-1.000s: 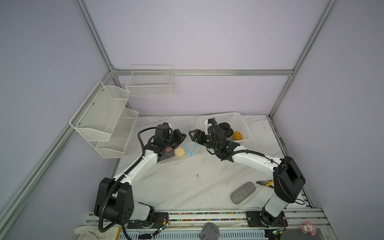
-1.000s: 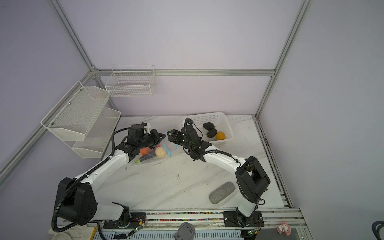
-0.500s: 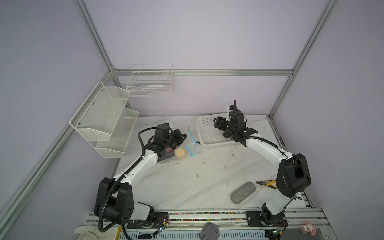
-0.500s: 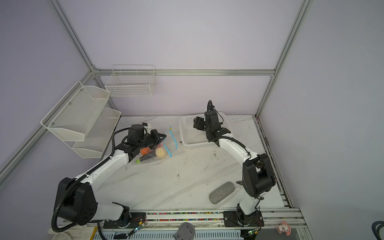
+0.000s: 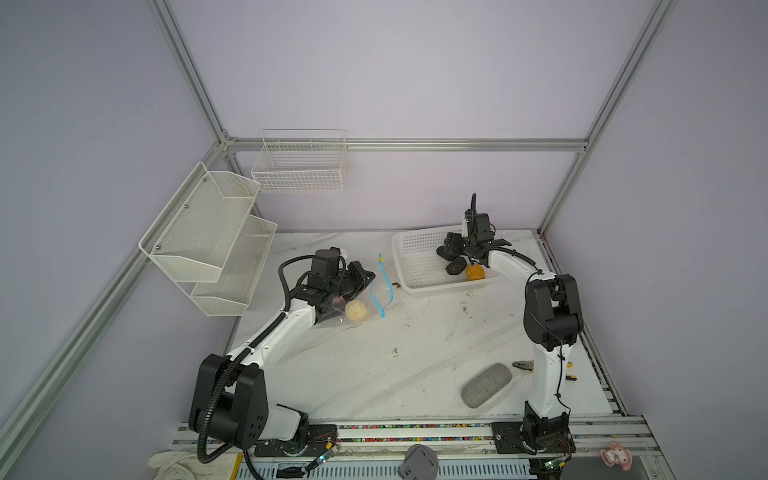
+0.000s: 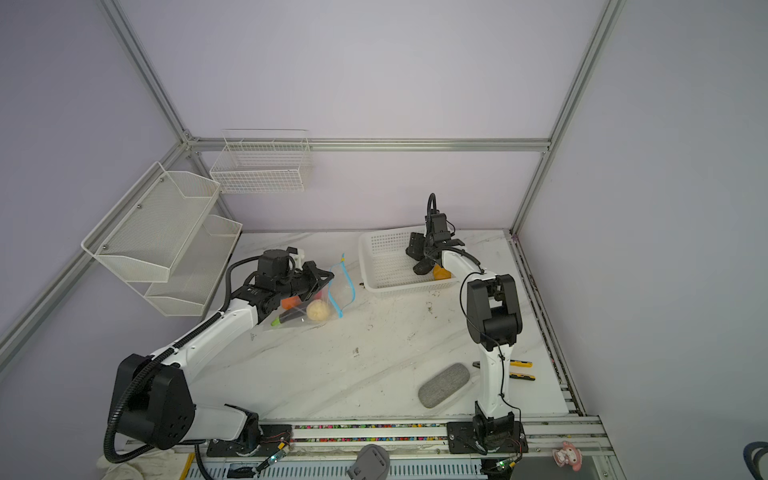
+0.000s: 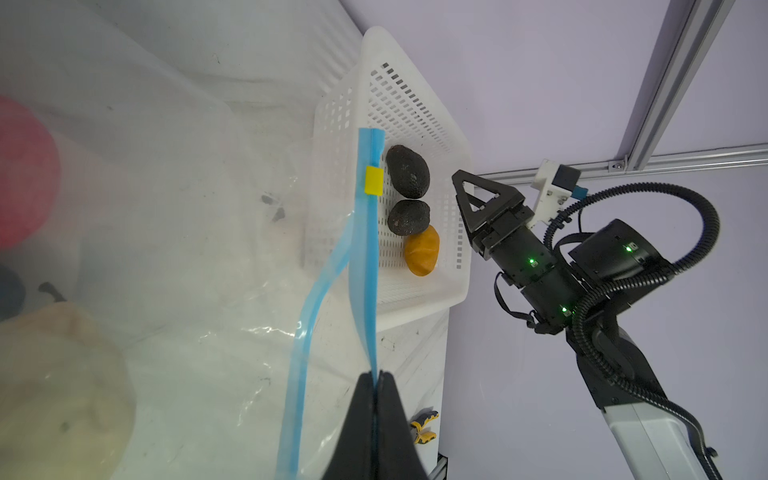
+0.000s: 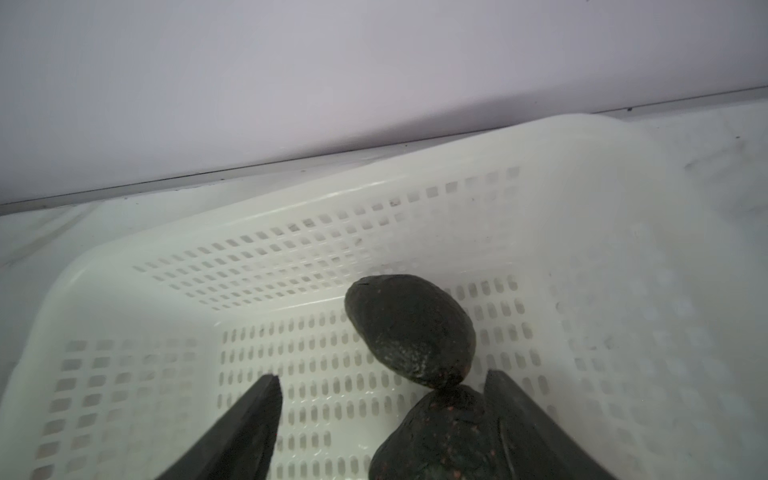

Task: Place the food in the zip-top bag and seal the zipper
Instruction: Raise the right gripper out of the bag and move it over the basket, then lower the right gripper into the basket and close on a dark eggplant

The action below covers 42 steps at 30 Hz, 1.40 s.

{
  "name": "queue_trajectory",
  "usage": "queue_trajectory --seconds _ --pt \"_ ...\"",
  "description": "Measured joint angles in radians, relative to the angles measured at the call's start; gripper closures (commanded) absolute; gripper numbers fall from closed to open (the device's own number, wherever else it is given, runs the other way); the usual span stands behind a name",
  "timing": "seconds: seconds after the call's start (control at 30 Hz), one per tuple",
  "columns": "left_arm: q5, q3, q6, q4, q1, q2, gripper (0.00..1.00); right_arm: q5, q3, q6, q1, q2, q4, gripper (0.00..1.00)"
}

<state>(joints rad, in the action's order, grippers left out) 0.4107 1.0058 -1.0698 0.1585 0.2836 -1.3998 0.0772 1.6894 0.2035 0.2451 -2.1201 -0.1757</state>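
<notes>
The clear zip-top bag (image 5: 370,297) (image 6: 337,291) lies left of centre, mouth gaping. My left gripper (image 7: 377,376) (image 5: 368,276) is shut on one lip of its light blue zipper (image 7: 368,249), which carries a yellow tab (image 7: 372,180). Food in the bag: a cream ball (image 5: 356,310) (image 6: 318,311), an orange piece (image 6: 291,302), a pink one (image 7: 20,174). The white basket (image 5: 440,286) (image 8: 291,216) holds two black pieces (image 7: 407,170) (image 7: 408,217) and an orange one (image 7: 422,249). My right gripper (image 8: 382,379) (image 5: 451,251) hangs open above the basket, the black pieces still clear of its fingers.
A grey oval pad (image 5: 485,385) and yellow-handled pliers (image 5: 524,365) lie at the front right by the right arm's base. White mesh shelves (image 5: 208,232) hang on the left wall and a wire basket (image 5: 301,166) on the back wall.
My right arm has swung from the bag's mouth back to the basket and come down over the black pieces, jaws open. The left gripper has held the zipper lip without moving.
</notes>
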Motion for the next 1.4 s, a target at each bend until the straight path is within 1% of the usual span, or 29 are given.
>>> queue_trajectory --seconds 0.07,0.2,0.43,0.57,0.77,1.13,1.4 --pt "0.005 0.0 0.0 0.0 0.0 -0.004 1.0 0.01 0.019 -0.006 -0.012 -0.035 -0.008 0.15" --pt "0.007 0.0 0.001 0.0 0.0 -0.006 1.0 0.025 0.059 -0.016 -0.026 -0.084 -0.024 0.12" --pt "0.011 0.0 0.011 0.0 0.0 -0.006 1.0 0.104 0.167 -0.026 -0.029 -0.172 -0.043 0.11" --pt "0.013 0.0 0.014 -0.001 0.0 -0.012 1.0 0.129 0.194 -0.032 -0.029 -0.208 -0.061 0.12" --pt "0.017 0.0 0.015 0.0 0.0 -0.052 1.0 0.15 0.193 -0.039 -0.028 -0.214 -0.084 0.15" --pt "0.018 0.0 0.014 0.0 0.0 -0.053 1.0 0.156 0.158 -0.056 -0.019 -0.212 -0.083 0.17" --pt "0.017 0.0 0.014 0.0 0.0 -0.053 1.0 0.137 0.137 -0.072 0.016 -0.191 -0.084 0.18"
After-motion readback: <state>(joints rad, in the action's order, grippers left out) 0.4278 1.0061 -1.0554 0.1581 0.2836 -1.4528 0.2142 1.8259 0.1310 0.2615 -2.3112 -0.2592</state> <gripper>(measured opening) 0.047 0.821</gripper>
